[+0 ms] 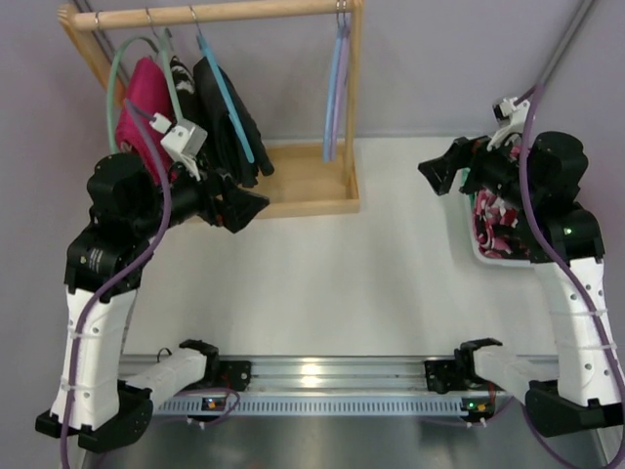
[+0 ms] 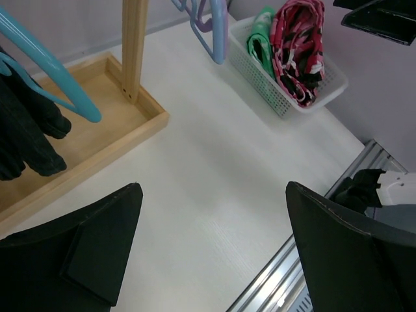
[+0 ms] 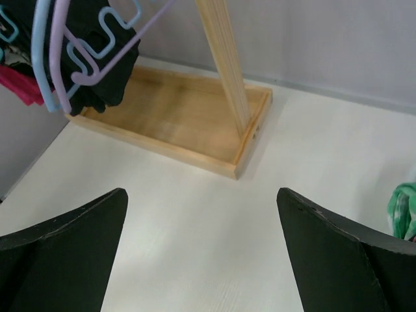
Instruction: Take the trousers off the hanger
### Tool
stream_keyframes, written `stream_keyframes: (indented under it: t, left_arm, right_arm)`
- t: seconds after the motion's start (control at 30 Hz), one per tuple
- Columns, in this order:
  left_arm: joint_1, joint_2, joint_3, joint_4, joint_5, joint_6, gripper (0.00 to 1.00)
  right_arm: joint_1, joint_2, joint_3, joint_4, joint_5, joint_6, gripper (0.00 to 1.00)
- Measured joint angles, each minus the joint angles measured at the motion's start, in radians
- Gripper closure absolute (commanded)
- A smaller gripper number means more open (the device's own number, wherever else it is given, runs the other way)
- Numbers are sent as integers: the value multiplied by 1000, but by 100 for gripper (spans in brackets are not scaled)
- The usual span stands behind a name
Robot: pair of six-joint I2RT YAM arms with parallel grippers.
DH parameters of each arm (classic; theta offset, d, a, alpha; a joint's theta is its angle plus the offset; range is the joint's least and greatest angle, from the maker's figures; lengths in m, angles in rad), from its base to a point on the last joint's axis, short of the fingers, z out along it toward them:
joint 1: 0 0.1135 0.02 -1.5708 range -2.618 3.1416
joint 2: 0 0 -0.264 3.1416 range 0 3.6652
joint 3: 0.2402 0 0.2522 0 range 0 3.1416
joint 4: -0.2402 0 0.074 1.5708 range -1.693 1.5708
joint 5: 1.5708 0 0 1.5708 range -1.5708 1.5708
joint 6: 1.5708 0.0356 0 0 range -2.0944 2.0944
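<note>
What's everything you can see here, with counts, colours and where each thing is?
trousers: one, pink-red, white and black blotches, in the basket
basket: one, white, table's right side
green cloth: one, green, in the basket
light-blue hanger: one, empty, rail's right end
lilac hanger: one, empty, beside it
teal hangers: two visible, rail's left end
magenta garment: one, hanging left
black garment: one, hanging beside it
wooden rack: one, pale, far left
table: one, white
left fingers: two, black, open
right fingers: two, black, open
</note>
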Motion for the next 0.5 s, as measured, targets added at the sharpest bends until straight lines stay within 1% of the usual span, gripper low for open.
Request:
stream_keyframes:
  t: [0.07,0.17,0.37,0.5]
  left_arm:
    - [0,19,-5,-12,30,9,2]
    - [0,37,-52,-27,25,23,2]
    - [0,58,-214,-114,-77,46,1]
    - [0,57,-265,-140,-132,63,1]
  right_arm:
    - [-41,-1,-21,-20,-46,1,1]
    - [-98,2,-70,-70,-98,-16,1]
    - [-117,-11,-169,-153,-131,-86,1]
    - [-120,-33,-213,-187,-141,-109,1]
